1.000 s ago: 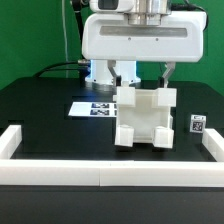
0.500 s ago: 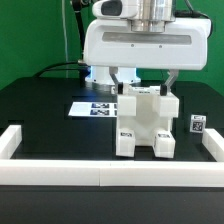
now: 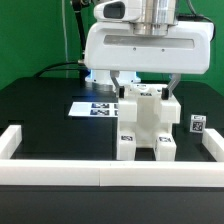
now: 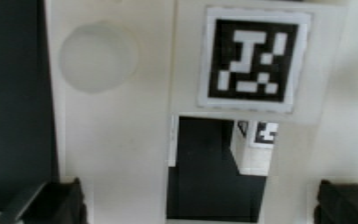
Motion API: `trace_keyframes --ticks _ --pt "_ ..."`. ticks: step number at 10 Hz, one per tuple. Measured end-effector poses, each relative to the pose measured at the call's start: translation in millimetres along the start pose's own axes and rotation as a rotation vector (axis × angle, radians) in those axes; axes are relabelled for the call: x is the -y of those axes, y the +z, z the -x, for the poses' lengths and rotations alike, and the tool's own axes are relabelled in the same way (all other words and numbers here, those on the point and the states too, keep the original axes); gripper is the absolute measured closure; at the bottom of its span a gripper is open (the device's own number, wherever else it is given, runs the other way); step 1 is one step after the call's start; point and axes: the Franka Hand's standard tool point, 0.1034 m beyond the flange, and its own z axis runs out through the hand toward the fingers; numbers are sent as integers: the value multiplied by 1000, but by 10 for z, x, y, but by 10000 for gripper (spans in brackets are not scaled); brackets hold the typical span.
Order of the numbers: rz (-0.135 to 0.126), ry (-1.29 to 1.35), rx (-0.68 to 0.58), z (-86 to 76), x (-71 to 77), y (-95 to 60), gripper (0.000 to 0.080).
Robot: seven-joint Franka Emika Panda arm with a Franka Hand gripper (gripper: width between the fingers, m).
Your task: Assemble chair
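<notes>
Nearest you in the exterior view, the white border rail [image 3: 60, 170] runs across the front of the black table [image 3: 40, 105], with a short upright end at the exterior view's left [image 3: 10, 142] and another rail piece at the exterior view's right [image 3: 212, 150]. Just behind the front rail stands the chair [image 3: 145, 125], a blocky white assembly resting on the table right of centre, with small black-and-white tags on its two lower blocks [image 3: 128, 137] and one on its top face.

Behind it to the exterior view's left, the marker board [image 3: 90, 107] lies flat on the table, partly hidden by the chair. A small tagged cube [image 3: 197, 125] sits near the right rail, apart from the chair.

Above the chair hangs the gripper [image 3: 145, 84]. Its fingers [image 3: 172, 82] stand spread wide to either side of the chair's top; from here you cannot tell whether they touch it.

The wrist view gives you what the exterior one hides: a close, blurred look at the chair's white face [image 4: 114, 110], a round recess in it, and a large tag [image 4: 252, 58] above a dark opening. Both dark fingertips [image 4: 34, 203] show at the edges, well apart.
</notes>
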Motion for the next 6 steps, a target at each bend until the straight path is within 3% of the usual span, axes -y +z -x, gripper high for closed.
trace_keyframes --ticks 6 --pt "-6 -5 7 -2 119 -175 150"
